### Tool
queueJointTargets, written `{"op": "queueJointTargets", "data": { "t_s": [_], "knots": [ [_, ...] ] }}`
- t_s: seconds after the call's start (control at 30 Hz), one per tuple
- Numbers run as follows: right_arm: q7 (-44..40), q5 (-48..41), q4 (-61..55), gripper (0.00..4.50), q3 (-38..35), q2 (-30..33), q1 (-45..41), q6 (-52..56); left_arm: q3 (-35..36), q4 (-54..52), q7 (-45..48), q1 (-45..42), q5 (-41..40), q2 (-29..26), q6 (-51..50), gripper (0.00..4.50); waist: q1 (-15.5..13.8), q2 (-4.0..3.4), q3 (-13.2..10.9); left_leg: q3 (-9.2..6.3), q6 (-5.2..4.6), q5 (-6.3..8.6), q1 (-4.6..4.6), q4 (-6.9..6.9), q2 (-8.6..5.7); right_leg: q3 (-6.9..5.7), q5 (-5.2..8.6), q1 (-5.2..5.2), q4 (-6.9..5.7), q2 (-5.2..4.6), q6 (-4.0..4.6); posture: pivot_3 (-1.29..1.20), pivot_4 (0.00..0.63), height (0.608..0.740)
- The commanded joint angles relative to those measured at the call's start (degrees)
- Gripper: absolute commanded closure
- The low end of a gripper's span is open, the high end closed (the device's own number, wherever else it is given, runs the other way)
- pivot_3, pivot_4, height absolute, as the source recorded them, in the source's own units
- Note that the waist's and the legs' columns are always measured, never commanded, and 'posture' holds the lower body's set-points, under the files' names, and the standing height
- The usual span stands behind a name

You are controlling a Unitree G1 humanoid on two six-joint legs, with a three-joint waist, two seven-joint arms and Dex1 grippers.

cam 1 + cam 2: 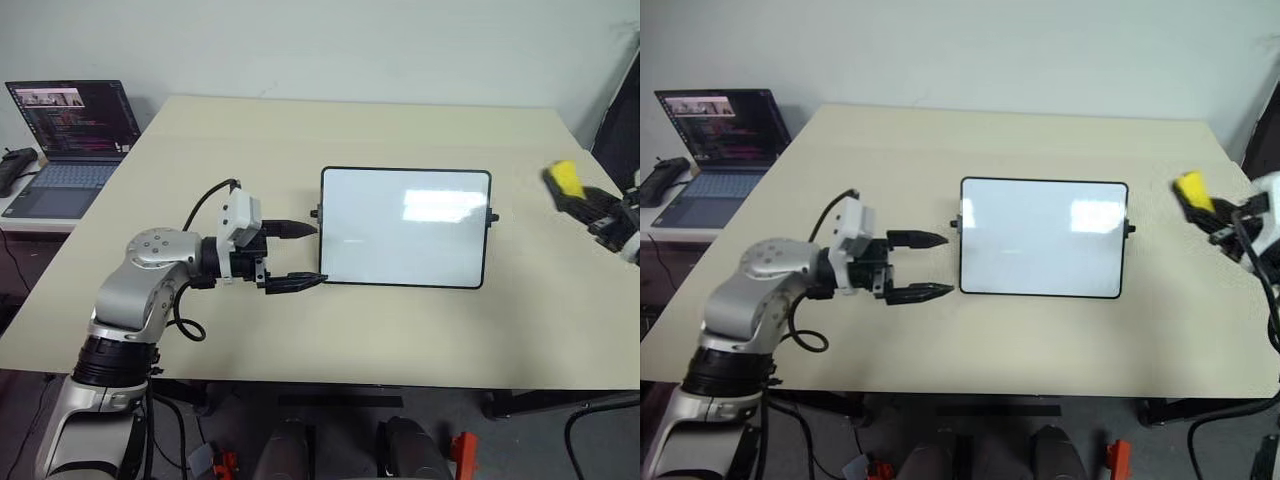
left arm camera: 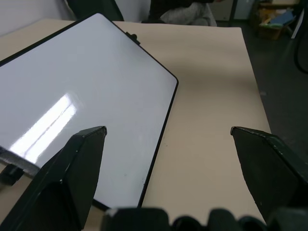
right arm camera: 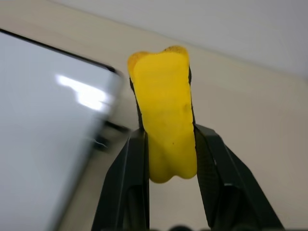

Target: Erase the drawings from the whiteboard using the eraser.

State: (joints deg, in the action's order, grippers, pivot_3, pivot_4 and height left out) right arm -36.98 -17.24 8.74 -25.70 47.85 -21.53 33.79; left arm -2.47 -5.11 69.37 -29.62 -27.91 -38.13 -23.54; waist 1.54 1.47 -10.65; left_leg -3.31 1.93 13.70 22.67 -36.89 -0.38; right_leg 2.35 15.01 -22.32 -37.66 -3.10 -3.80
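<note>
The left gripper (image 1: 297, 256) is hovering at the whiteboard's (image 1: 404, 227) left edge, fingers spread apart and empty, pointing rightward. The whiteboard is propped up on the table (image 1: 300, 340), long axis running left to right, its surface looking clean. Off its right side, apart from it, the right gripper (image 3: 166, 159) is pinching the yellow eraser (image 3: 165, 122), which is sticking out lengthwise past the fingertips.

Beige table (image 1: 300, 340) fills mid frame. Open laptop (image 1: 70, 140), screen lit, upper left on side desk; dark object (image 1: 15, 165) beside it.
</note>
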Motion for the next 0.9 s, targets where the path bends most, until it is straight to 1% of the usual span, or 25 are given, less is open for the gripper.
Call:
{"op": "queueJointTargets", "data": {
  "t_s": [0.03, 0.17, 0.4, 0.43, 0.47, 0.5, 0.7, 0.77, 0.83, 0.9],
  "knots": [
    [2.5, 2.5, 6.0, 3.54, 2.8, 0.0, -0.9, 1.2, -0.5, -1.9, 0.2, -1.8, -0.8, 1.0, 0.2, 0.00, 0.2, -0.09, 0.0, 0.02, 0.00, 0.00, 0.00, 0.00, 0.00, 0.02, 0.00, -0.01, -0.02, 0.00, 0.00, 0.00, 0.150, 0.740],
    [7.9, 6.3, 18.1, 3.54, 6.6, -0.4, -6.1, 3.1, -0.6, -1.6, 0.5, -2.1, -0.6, 1.0, 0.3, 0.00, 1.2, -0.21, -0.1, 0.13, -0.01, 0.00, -0.08, 0.01, 0.02, 0.13, 0.00, -0.02, -0.07, 0.03, 0.00, 0.00, 0.150, 0.740],
    [8.2, 8.3, 27.1, 3.54, 9.4, 0.4, -10.8, 2.3, 0.2, -2.8, 0.0, -0.8, -0.9, 0.2, 0.0, 0.00, 1.3, -0.26, -0.1, 0.13, -0.01, 0.00, -0.06, 0.00, 0.02, 0.13, 0.01, -0.03, -0.06, 0.04, -0.02, 0.00, 0.150, 0.740],
    [8.0, 8.3, 27.7, 2.80, 9.6, 0.6, -11.2, 2.0, 0.3, -3.0, -0.1, -0.5, -1.0, 0.1, -0.1, 0.00, 1.3, -0.26, -0.1, 0.13, -0.01, 0.00, -0.06, 0.00, 0.01, 0.13, 0.01, -0.02, -0.05, 0.04, -0.02, 0.00, 0.150, 0.740],
    [7.7, 8.2, 28.1, 2.59, 9.6, 0.7, -11.5, 1.8, 0.5, -3.3, -0.2, -0.2, -1.1, -0.1, -0.1, 0.00, 1.3, -0.25, -0.1, 0.13, -0.01, 0.00, -0.05, -0.01, 0.01, 0.13, 0.01, -0.02, -0.04, 0.03, -0.03, 0.00, 0.150, 0.740],
    [7.5, 8.2, 28.4, 2.27, 9.6, 0.8, -11.8, 1.7, 0.7, -3.6, -0.3, 0.1, -1.2, -0.3, -0.2, 0.00, 1.3, -0.26, -0.1, 0.13, 0.00, 0.00, -0.05, -0.01, 0.01, 0.12, 0.00, -0.02, -0.04, 0.03, -0.03, 0.00, 0.150, 0.740],
    [6.4, 6.9, 26.1, 0.03, 8.1, 1.8, -12.5, 2.7, 1.9, -4.4, -0.8, 1.5, -1.5, -1.5, -0.5, 0.00, 1.4, -0.27, -0.1, 0.12, -0.01, 0.00, -0.06, 0.00, 0.01, 0.12, 0.01, -0.02, -0.05, 0.03, -0.03, 0.00, 0.150, 0.740],
    [6.3, 6.7, 23.6, 0.03, 7.6, 2.5, -11.8, 2.3, 2.5, -4.3, -1.1, 1.8, -1.3, -1.8, -0.5, 0.00, 1.4, -0.31, -0.2, 0.12, -0.01, 0.00, -0.06, 0.00, 0.01, 0.12, 0.01, -0.02, -0.05, 0.04, -0.03, 0.00, 0.150, 0.740],
    [5.2, 5.3, 18.7, 0.03, 6.7, 2.3, -10.6, 1.1, 3.5, -3.7, -1.8, 2.2, -1.0, -2.0, 0.1, 0.00, 1.3, -0.32, -0.2, 0.11, 0.00, 0.00, -0.05, 0.00, 0.01, 0.11, 0.01, -0.02, -0.05, 0.03, -0.03, 0.00, 0.150, 0.740],
    [2.8, 1.7, 10.0, 0.03, 4.9, -1.7, -8.6, -5.8, 7.2, -0.1, -8.0, 1.3, 0.7, 0.7, 4.0, 0.00, 1.4, -0.32, -0.2, 0.11, -0.01, 0.00, -0.06, 0.00, 0.02, 0.11, 0.01, -0.02, -0.04, 0.04, -0.04, 0.00, 0.150, 0.740]
  ]
}}
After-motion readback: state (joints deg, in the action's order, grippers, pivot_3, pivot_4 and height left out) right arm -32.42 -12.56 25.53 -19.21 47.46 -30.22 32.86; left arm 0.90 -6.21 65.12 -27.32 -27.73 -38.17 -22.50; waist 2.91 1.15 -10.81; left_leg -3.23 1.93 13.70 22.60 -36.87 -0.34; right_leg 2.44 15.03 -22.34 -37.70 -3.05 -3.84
